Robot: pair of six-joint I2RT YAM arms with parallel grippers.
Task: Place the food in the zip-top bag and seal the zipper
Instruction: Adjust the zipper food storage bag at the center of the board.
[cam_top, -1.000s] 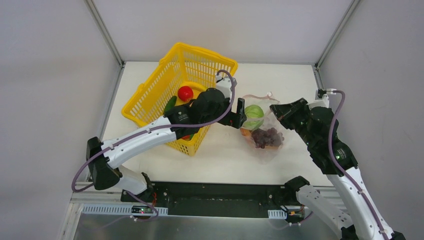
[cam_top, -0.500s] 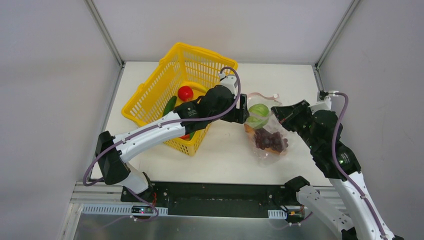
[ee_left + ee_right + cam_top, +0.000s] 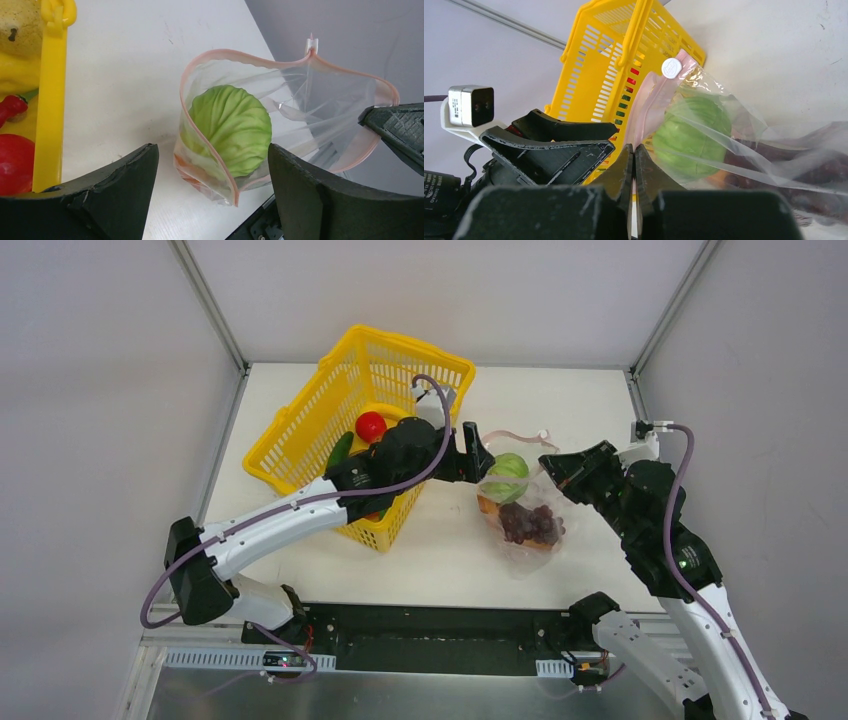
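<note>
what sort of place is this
Probably a robot lab test cell: a white table walled by grey panels, two arms bolted at its near edge, and toy food in a yellow basket.

We find the clear zip-top bag (image 3: pixel 325 95) slumped, mouth gaping, its pink zipper (image 3: pixel 240 54) unsealed. Inside we note a green cabbage (image 3: pixel 227 127), purple grapes (image 3: pixel 530 523) and an orange piece (image 3: pixel 489 505). A red tomato (image 3: pixel 371 426) lies outside.

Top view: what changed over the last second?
Left tool shifted slightly at the zip-top bag mouth, open and empty. Right tool stayed shut on the bag's rim; cabbage and grapes stayed inside.
</note>
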